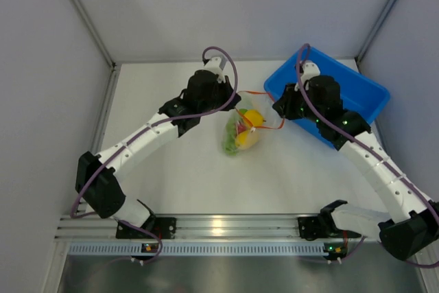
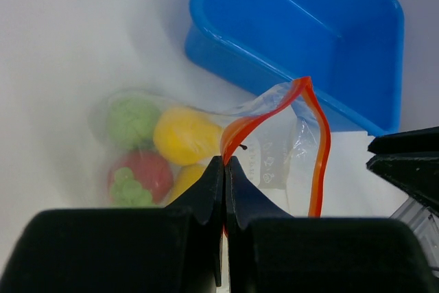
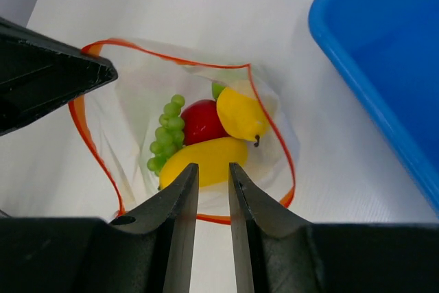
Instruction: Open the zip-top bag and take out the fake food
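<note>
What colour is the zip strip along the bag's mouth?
Orange-red; the zip strip shows best in the left wrist view.

Clear crinkly plastic zip-top bag (image 3: 127, 135), glossy plastic fake food (image 3: 206, 159), smooth blue plastic bin (image 3: 384, 66).

Left white-and-black six-joint arm (image 1: 144, 135): reaches from base at near-left, forward and inward, elbow low, black wrist over table middle. Left black two-finger gripper (image 2: 225, 162): fingers pressed together, pinching orange-red zip strip of small clear zip-top bag (image 2: 274, 149).

Right white-and-black arm (image 1: 374, 159): mirrors it from near-right, wrist angled inward. Right black two-finger gripper (image 3: 213, 168): fingers parallel, narrow gap between them, tips facing left gripper at close range.
</note>
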`<state>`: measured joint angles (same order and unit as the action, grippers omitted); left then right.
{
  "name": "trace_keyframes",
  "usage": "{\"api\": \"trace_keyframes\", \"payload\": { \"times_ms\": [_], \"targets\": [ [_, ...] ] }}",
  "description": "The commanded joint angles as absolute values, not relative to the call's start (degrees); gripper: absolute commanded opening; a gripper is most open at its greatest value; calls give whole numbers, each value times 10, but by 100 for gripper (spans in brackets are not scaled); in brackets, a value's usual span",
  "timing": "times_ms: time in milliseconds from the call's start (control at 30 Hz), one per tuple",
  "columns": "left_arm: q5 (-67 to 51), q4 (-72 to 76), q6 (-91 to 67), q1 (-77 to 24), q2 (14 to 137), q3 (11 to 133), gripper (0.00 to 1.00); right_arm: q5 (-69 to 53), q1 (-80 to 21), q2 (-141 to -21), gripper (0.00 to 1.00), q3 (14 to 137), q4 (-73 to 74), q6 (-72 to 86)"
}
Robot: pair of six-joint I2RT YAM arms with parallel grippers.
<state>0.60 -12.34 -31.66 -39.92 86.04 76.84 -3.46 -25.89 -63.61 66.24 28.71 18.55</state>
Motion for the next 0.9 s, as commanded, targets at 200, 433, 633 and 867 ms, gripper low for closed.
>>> {"api": "trace_keyframes", "payload": {
  "times_ms": [200,433,633,867],
  "targets": [
    [-26,-75,-327,-409,886,804,0,-18,-332,-719,26,667,243,130],
    [-24,-74,-316,-410,885,803,0,21,-329,-780,28,660,200,88],
    [-21,-75,-306,-410,883,801,0,47,-323,-815,27,643,207,30],
    [-21,-75,-302,-410,885,800,0,63,-316,-813,27,597,181,-18]
  ]
}}
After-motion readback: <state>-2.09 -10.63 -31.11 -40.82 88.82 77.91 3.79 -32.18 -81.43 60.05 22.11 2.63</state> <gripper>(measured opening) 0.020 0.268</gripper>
